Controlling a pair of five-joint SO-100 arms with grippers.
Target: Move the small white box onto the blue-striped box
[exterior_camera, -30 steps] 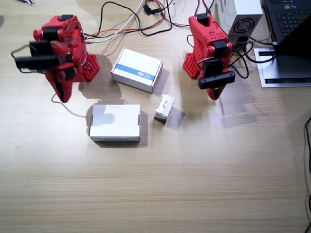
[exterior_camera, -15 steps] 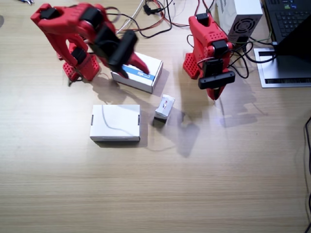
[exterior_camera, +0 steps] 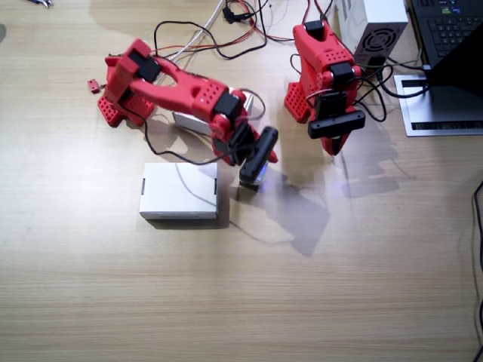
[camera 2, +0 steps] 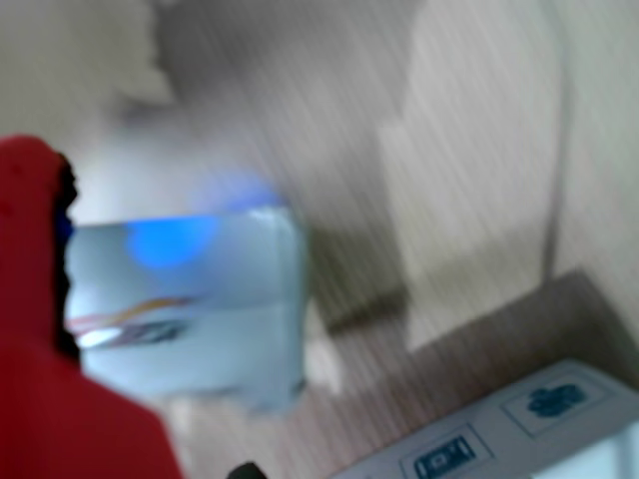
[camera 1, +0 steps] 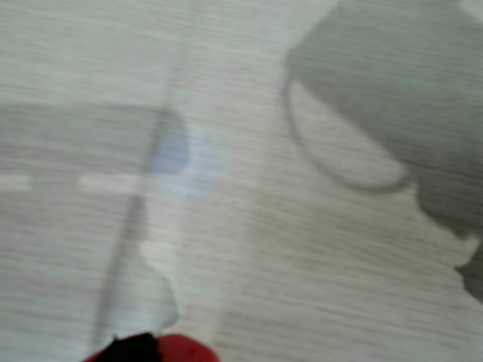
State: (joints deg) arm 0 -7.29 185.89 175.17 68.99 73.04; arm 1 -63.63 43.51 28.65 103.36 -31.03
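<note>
Right pincer (exterior_camera: 255,162): reached out over the small white box (exterior_camera: 252,178), covering its top; jaw opening and any hold cannot be told. In a wrist view the small white box (camera 2: 185,304) shows blurred, just beside a red finger.
Left pincer (exterior_camera: 334,143): folded, pointing down at the desk (exterior_camera: 317,286), jaws seemingly together, nothing held.
Blue-striped box (exterior_camera: 189,119): at 10 o'clock from the small box, largely hidden under the right arm.
Plain white box (exterior_camera: 179,191): at 9 o'clock, near.
</note>
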